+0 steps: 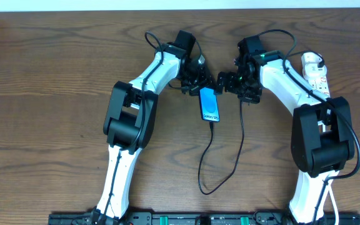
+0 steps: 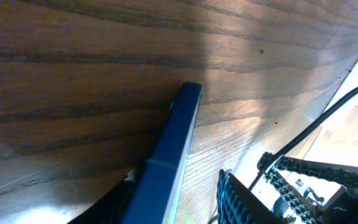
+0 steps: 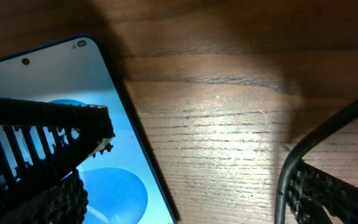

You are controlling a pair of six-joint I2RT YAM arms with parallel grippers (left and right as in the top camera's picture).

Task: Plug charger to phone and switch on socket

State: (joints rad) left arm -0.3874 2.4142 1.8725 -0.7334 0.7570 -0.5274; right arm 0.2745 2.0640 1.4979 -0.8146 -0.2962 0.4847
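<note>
The phone lies flat at mid-table with its blue screen lit. The black charger meets the phone's near end, loops toward me and runs back up to the right arm. My left gripper is at the phone's far end. In the left wrist view its jaws are open and straddle the phone's edge, with a gap on the right side. My right gripper is open. One finger hangs over the phone's screen and the charger runs by the other. The socket lies at the far right.
The socket's white cord runs down beside the right arm's base. The table's far edge lies just behind both arms. Bare wood lies to the left and near the front.
</note>
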